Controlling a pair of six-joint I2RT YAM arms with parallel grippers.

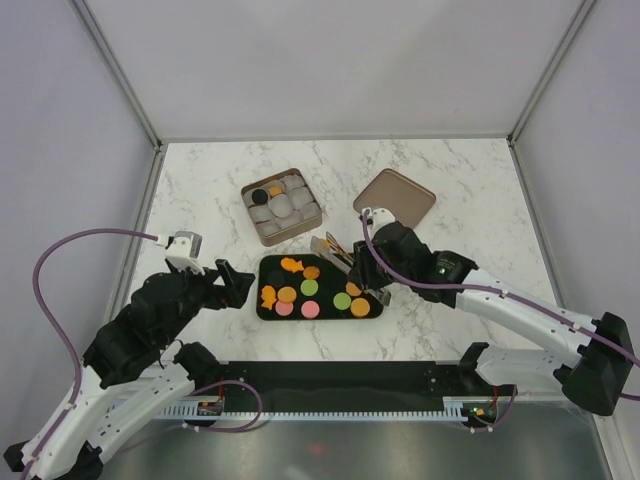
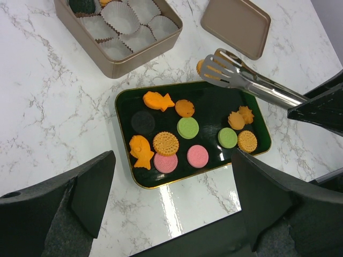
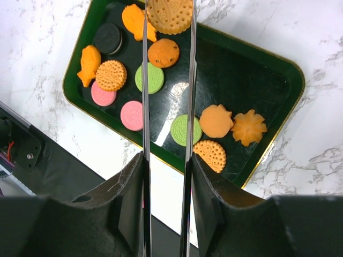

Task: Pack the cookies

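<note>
Several cookies (image 1: 309,288), round discs in orange, green, pink and black plus orange fish and flower shapes, lie on a dark green tray (image 1: 330,270); they also show in the left wrist view (image 2: 188,127) and the right wrist view (image 3: 148,78). My right gripper (image 1: 368,272) (image 3: 167,166) is shut on metal tongs (image 1: 335,252) (image 3: 146,107). The tongs' tips pinch a round orange cookie (image 3: 169,15) (image 2: 200,65) above the tray's far edge. My left gripper (image 1: 235,282) (image 2: 171,182) is open and empty, near the tray's left end.
A tan tin (image 1: 316,212) (image 2: 134,56) with pale paper cups stands behind the tray; one cup holds a black cookie (image 1: 262,195), another an orange one (image 1: 275,188). Its lid (image 1: 394,197) (image 2: 236,24) lies to the right. Side walls enclose the marble table.
</note>
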